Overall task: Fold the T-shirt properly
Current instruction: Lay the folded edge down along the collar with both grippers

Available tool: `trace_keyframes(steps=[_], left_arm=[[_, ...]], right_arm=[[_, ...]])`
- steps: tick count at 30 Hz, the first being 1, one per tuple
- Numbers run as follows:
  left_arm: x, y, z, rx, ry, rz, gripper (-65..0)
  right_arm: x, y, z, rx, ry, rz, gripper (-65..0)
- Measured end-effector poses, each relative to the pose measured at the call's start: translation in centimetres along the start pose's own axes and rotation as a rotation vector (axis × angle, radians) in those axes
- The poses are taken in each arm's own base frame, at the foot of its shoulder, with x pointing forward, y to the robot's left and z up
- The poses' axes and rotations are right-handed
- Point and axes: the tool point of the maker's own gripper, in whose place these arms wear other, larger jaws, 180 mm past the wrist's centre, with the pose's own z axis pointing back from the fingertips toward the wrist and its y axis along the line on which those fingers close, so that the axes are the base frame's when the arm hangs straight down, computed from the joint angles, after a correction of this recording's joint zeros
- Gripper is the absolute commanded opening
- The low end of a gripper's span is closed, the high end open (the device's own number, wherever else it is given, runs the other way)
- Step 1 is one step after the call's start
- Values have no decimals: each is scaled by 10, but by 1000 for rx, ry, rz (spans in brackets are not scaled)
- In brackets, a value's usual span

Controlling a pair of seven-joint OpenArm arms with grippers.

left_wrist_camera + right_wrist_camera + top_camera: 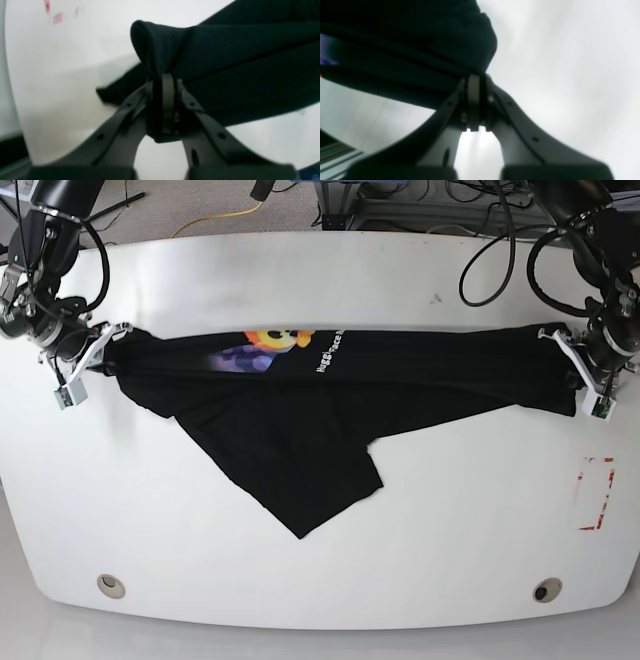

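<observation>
The black T-shirt (300,410) hangs stretched between my two grippers across the white table (320,580). Its orange-yellow face print on blue-purple (265,345) and small white text show along the top fold. A loose part drapes down to a point at the table's front middle. My left gripper (562,348), at the base view's right, is shut on the shirt's edge; the left wrist view shows bunched black cloth (160,52) pinched in the left gripper (165,77). My right gripper (108,340), at the base view's left, is shut on the other edge, as the right wrist view (476,76) shows.
A red dashed rectangle mark (597,492) is on the table at the right. Two round holes (111,585) (545,590) sit near the front edge. Cables (230,215) and equipment lie beyond the far edge.
</observation>
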Motion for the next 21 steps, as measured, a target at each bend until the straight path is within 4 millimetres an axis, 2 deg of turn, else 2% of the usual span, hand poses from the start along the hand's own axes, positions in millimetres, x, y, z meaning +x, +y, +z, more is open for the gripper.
trace_keyframes(steps=[3,9,13,17,19,21], left_arm=[[-9,4,2,14,22,8,-650],[-31,0,3,10,82,1,-525],[-46,4,6,27,133,-6,-479],[-53,0,6,18,149,-4,-435],[-53,0,6,17,149,-4,-393],[-55,-1,7,15,154,-6,-358]], right_arm=[[-12,9,4,4,15,-11,-650],[-43,13,8,-6,84,-47,-650],[-54,8,11,-34,119,-50,-642],[-63,10,12,-29,141,-57,-485],[-64,9,13,-31,142,-58,-354],[-63,6,16,-41,134,-64,-262]])
